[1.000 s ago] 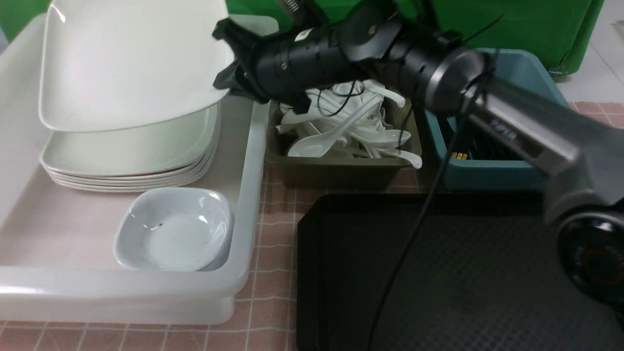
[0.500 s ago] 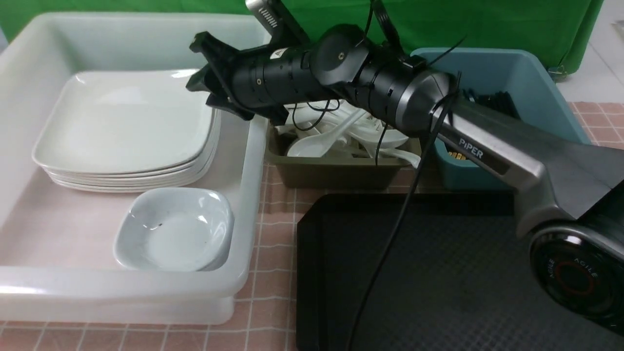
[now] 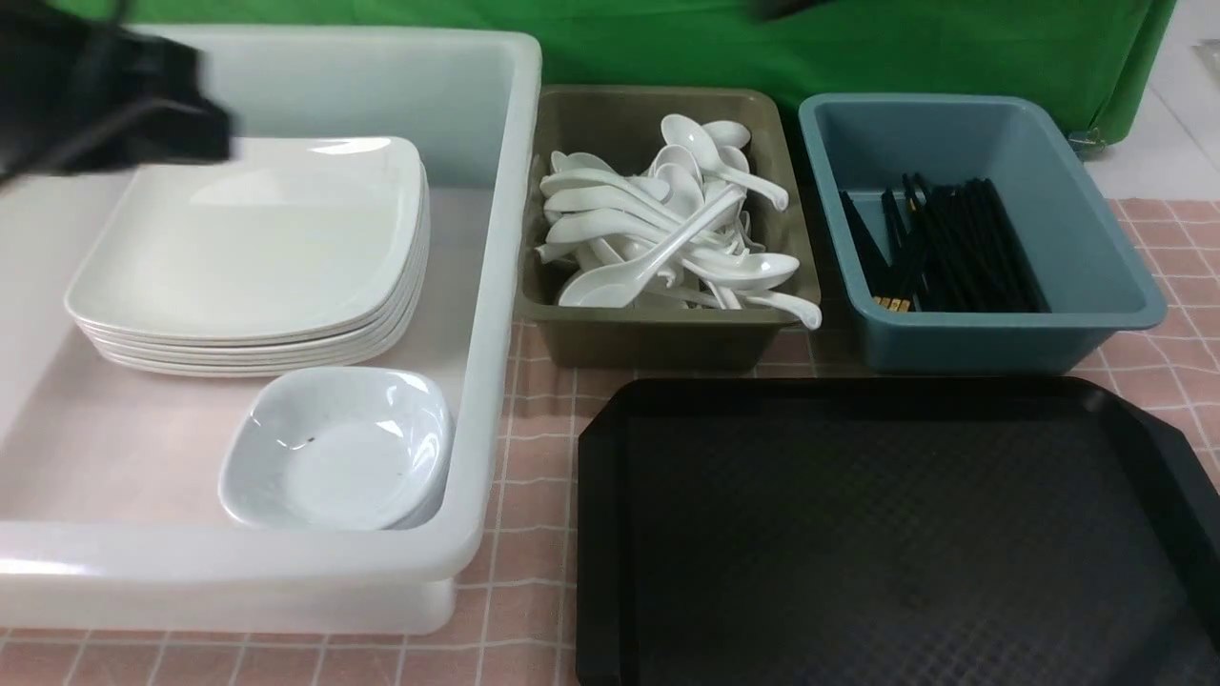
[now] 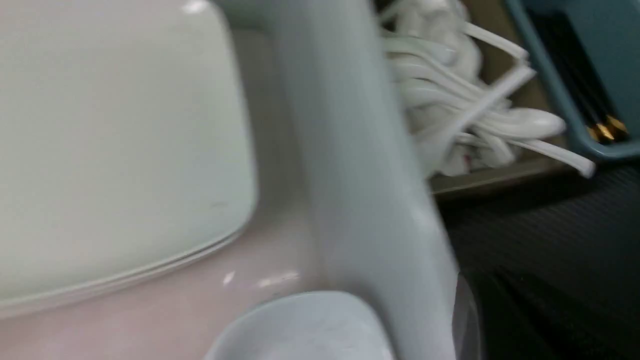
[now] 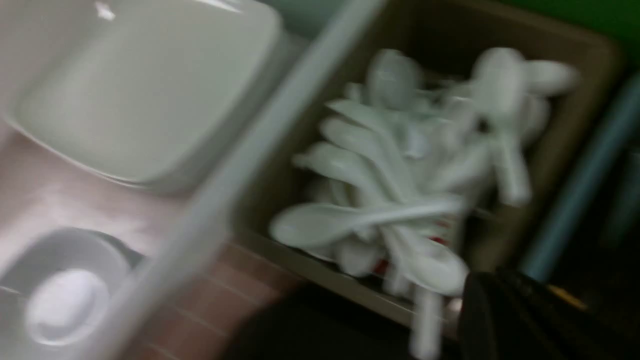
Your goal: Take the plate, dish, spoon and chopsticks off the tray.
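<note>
You see plate (image 3: 248,238) topping the stack (image 3: 238,357) beside dish (image 3: 338,448) in white tub (image 3: 496,286), tray (image 3: 858,534) cut off below, left arm (image 3: 95,95) a dark blur, wrist views smeared, left gripper (image 4: 505,320) and right gripper (image 5: 500,320) both closed.

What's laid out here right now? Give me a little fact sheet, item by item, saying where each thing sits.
tray: black, nearest the camera, nothing on the part in view
white tub: left of the tray, holds plates and dish
stack of plates: far part of the white tub
dish: near right corner of the white tub, in front of the plates
spoons: piled in the olive tub, behind the tray
chopsticks: lying in the blue tub, right of the olive tub
cloth: pink checked, under everything
</note>
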### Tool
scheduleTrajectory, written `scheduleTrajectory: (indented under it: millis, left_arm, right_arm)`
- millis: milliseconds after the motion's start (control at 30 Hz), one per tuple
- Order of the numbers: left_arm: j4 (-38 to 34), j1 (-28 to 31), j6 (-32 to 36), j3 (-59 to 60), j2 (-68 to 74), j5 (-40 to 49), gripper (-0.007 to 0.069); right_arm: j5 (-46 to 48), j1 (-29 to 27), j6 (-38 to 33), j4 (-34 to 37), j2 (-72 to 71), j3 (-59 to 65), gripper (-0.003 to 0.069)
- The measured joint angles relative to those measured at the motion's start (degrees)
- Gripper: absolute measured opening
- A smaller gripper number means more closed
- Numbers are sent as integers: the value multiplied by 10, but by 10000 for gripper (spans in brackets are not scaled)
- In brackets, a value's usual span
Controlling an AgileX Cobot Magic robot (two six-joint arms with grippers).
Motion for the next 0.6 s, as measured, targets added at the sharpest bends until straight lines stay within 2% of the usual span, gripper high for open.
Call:
scheduleTrajectory:
  millis: [33,67,100,133,233,300,400,467,500,600]
  left_arm:
    - [1,-22,6,0,-7,-10,-3]
    - [1,-27,8,0,-8,-10,-3]
    - [4,-63,15,0,-25,-21,-3]
    - [6,-82,14,0,-39,-25,-3]
    - [7,-101,15,1,-64,-30,-3]
    - [7,-108,11,21,-108,-40,-3]
    - [7,-108,10,63,-158,-66,-3]
    - [9,-108,9,114,-206,-104,-3]
    - [9,-108,9,119,-215,-112,-3]
    - [9,-108,14,209,-286,-168,-3]
  right_arm:
    - [2,-1,0,-43,-33,6,30]
    - [2,-1,0,-43,-40,7,30]
    - [2,-2,0,-96,-95,27,30]
    - [2,-2,0,-110,-134,43,30]
    - [2,-2,9,-123,-214,86,30]
    - [-9,-2,31,-126,-332,180,30]
    - [-76,-2,59,-129,-452,318,30]
    - [-157,-2,77,-130,-562,471,30]
    - [-173,-2,78,-130,-583,485,30]
    - [-319,-2,100,-130,-746,704,30]
